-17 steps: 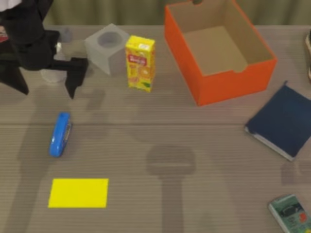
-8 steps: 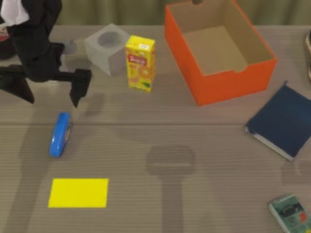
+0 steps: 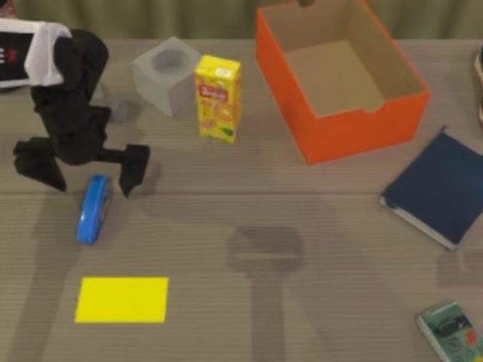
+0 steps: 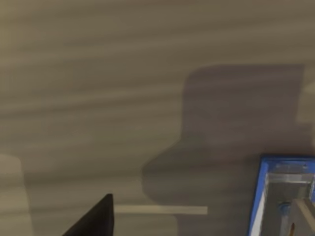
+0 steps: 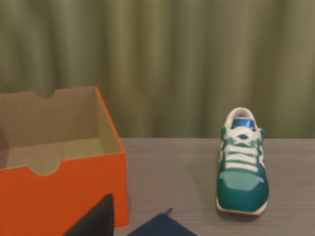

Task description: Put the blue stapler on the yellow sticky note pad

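The blue stapler, a small bright-blue bar with rounded ends and a grey metal edge along one side, lay on the left part of a grey-brown ribbed table, with the flat, plain yellow sticky note pad near it toward the front edge, not touching. The left gripper hung over the stapler's far end, its two dark fingers spread wide to either side. Farther off stood a yellow juice carton, a grey block, an open orange box and a dark blue book, before olive-green curtains; the right arm's gripper was out of the top view, its fingers' state untellable.
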Controlling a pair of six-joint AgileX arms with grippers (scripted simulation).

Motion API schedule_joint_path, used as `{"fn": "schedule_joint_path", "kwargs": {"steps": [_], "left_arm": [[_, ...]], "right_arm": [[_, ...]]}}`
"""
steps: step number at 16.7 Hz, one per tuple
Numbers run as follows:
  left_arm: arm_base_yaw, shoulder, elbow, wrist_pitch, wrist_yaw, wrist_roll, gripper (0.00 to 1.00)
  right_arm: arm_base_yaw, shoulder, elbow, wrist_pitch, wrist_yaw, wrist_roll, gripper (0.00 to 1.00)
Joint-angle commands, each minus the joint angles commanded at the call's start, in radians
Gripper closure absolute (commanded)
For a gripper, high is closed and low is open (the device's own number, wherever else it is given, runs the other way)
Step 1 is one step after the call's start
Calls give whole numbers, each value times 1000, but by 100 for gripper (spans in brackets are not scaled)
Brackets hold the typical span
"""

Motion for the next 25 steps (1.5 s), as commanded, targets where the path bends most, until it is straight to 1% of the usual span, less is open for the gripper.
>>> {"fn": "schedule_joint_path", "kwargs": {"steps": [2,15,16,25], "left_arm": [[0,0,0,0,0,0,0],[0,0,0,0,0,0,98],[0,0,0,0,0,0,100],[1,-2,3,-4,0,1,100]], "right_arm": [[0,0,0,0,0,0,0],[0,0,0,0,0,0,0],[0,0,0,0,0,0,0],[0,0,0,0,0,0,0]]}}
